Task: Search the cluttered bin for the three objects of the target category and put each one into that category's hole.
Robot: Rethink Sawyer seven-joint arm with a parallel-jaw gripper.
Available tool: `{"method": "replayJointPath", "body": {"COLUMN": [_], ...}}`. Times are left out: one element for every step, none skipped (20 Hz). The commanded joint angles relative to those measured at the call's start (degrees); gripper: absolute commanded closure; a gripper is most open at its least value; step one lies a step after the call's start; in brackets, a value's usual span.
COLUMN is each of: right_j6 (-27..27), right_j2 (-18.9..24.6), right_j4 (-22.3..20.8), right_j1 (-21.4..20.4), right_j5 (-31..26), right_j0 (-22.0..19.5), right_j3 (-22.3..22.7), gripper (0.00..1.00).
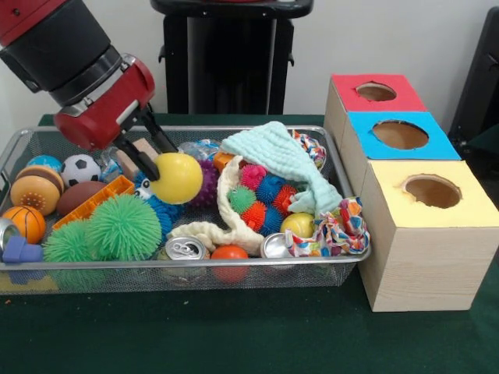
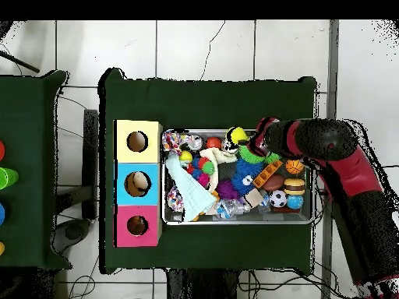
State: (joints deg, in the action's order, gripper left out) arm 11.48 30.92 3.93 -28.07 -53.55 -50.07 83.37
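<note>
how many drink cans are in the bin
3, two at the bin's near rim in the front view: one can beside the green spiky balls, another by the patterned cloth; the third is at the bin's left end. More may be buried.

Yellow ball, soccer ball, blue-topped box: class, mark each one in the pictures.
yellow ball (image 1: 178, 178), front view, middle of its face.
soccer ball (image 1: 80, 169), front view, centre of its white panels.
blue-topped box (image 1: 437, 143), front view, bare blue top.

Arm (image 1: 58, 43): thick cylindrical links, black shell with glossy red sections. Wrist housing (image 1: 109, 105): rounded red casing, silver-grey band where it meets the black link. End effector (image 1: 148, 152): two slim black fingers (image 1: 160, 134). Overhead: red and black segments alternate along the arm.
</note>
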Motion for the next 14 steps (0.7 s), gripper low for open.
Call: {"method": "replayJointPath", "body": {"right_j6": [-11.0,-11.9,-12.3,-12.5,-12.7,-12.8,-12.3,-11.9,-12.0,-12.1,-12.3,-12.3,-12.1,-11.4], "right_j2": [4.0,4.2,4.6,5.3,6.0,6.6,7.0,7.1,7.3,7.5,7.6,7.9,8.1,8.3], "right_j4": [-8.1,-9.2,-9.9,-10.3,-10.8,-11.5,-12.4,-13.8,-15.3,-17.0,-18.6,-20.1,-21.3,-22.0], "right_j1": [3.1,3.2,3.3,3.5,3.5,3.3,2.9,2.2,1.4,0.6,-0.2,-0.8,-1.1,-1.2], "right_j5": [-7.9,-8.6,-8.8,-8.5,-8.7,-8.9,-8.7,-8.7,-8.5,-8.0,-7.6,-6.9,-7.0,-6.6], "right_j0": [-2.0,-2.1,-2.4,-2.7,-2.9,-2.9,-2.4,-1.4,-0.5,0.4,1.3,2.0,2.8,3.3], "right_j3": [-5.7,-5.9,-5.9,-5.6,-5.1,-4.3,-3.1,-1.7,-0.1,1.5,3.1,4.5,5.5,6.0], "gripper": [1.0,1.0,1.0,1.0,1.0,1.0,1.0,1.0,1.0,1.0,1.0,1.0,1.0,1.0]}}
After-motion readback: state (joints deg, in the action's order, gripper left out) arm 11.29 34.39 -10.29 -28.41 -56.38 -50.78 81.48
